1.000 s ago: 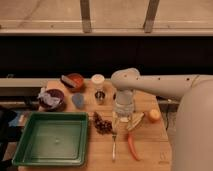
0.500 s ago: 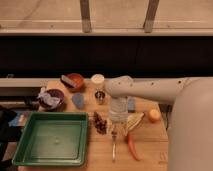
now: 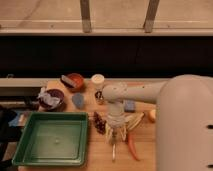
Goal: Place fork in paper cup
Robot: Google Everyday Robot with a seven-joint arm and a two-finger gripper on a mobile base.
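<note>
The fork (image 3: 114,148) is a slim silver utensil lying on the wooden table near its front edge, just left of the orange carrot (image 3: 132,145). My gripper (image 3: 116,133) points down right above the fork's upper end. The paper cup (image 3: 98,80) stands upright at the back of the table, well behind the gripper, with a small steel cup (image 3: 100,98) in front of it, partly hidden by my arm.
A green tray (image 3: 30,145) sits at front left. A dark grape cluster (image 3: 99,123) lies left of the gripper and a banana (image 3: 135,120) to its right. An orange bowl (image 3: 75,81), a dark bowl (image 3: 51,100) and a blue sponge (image 3: 130,105) stand further back.
My arm has swung slightly left and toward the table's front, and the gripper has come down over the fork. The objects have not moved.
</note>
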